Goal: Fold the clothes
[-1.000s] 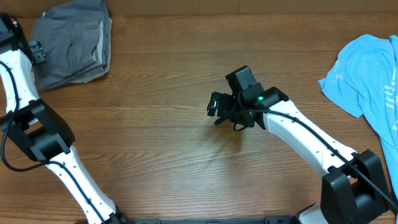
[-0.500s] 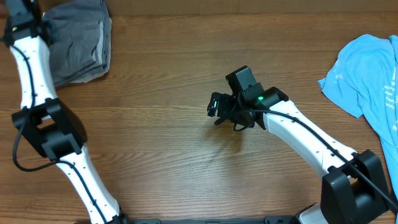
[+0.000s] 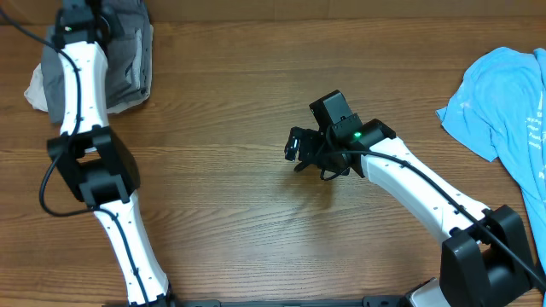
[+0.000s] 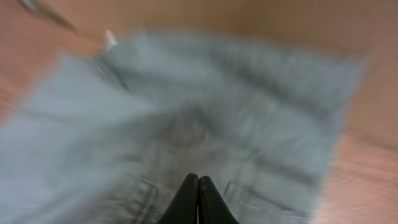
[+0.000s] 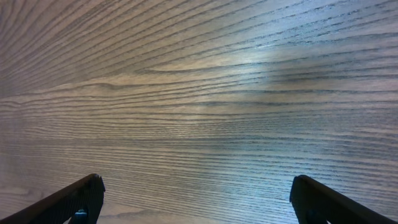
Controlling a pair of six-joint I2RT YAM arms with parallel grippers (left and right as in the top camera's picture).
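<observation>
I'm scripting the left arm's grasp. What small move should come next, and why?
Probably open the left gripper and lower onto the grey shorts: its fingers are shut, apparently on nothing, over the fabric, so it cannot pinch cloth yet.

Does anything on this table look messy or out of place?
The light-blue T-shirt lies crumpled at the right edge, running out of view, and a pale cloth pokes out beside the grey shorts at top left.
</observation>
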